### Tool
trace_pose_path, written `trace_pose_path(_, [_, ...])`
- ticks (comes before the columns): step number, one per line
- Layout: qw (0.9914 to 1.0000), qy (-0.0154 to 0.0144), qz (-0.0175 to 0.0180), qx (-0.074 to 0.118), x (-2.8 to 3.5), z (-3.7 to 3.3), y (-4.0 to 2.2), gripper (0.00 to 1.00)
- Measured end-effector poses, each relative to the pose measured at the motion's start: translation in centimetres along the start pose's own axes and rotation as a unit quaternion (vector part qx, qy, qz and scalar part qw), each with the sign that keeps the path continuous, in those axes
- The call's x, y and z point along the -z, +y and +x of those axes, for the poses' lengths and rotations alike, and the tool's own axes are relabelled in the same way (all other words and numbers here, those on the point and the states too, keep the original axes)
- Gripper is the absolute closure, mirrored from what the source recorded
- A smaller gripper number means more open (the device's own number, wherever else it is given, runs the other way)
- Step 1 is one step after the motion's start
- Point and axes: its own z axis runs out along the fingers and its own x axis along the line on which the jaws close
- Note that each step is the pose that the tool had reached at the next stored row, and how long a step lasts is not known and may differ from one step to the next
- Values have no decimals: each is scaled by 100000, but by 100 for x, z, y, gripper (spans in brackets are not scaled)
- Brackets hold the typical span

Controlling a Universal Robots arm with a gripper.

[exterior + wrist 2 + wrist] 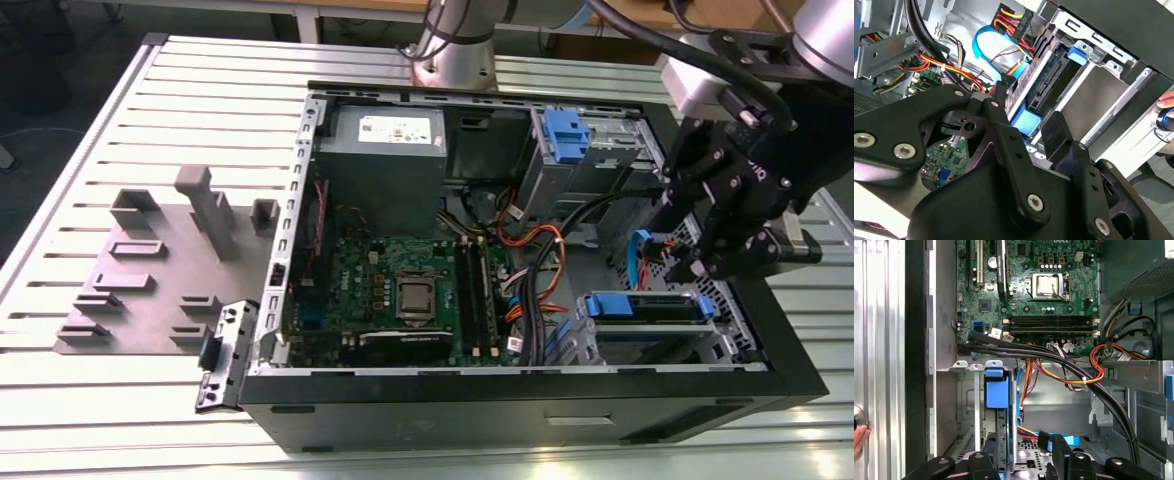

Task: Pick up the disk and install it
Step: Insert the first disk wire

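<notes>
In the exterior view the disk (645, 305) sits in a bay at about 4 o'clock in the case (507, 415). The hand (697, 262) hangs just above; it is open and free. The disk is probably stiff, weighty and shock-sensitive, so hold it by the blue rails.

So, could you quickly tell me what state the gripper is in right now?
Gripper: open and empty above the disk, which sits edge-on in the drive bay.

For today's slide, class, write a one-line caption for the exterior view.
Robot gripper poised over the drive bay of an open computer case, beside the disk seated in the bay.
</notes>
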Motion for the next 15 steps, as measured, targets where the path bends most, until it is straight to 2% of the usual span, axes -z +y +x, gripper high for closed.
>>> trace_pose_path(6, [100000, -234, -32, 4, -30, -19, -27, 45])
trace_pose_path(15, [99999, -266, -302, 4, -151, -29, -49, 45])
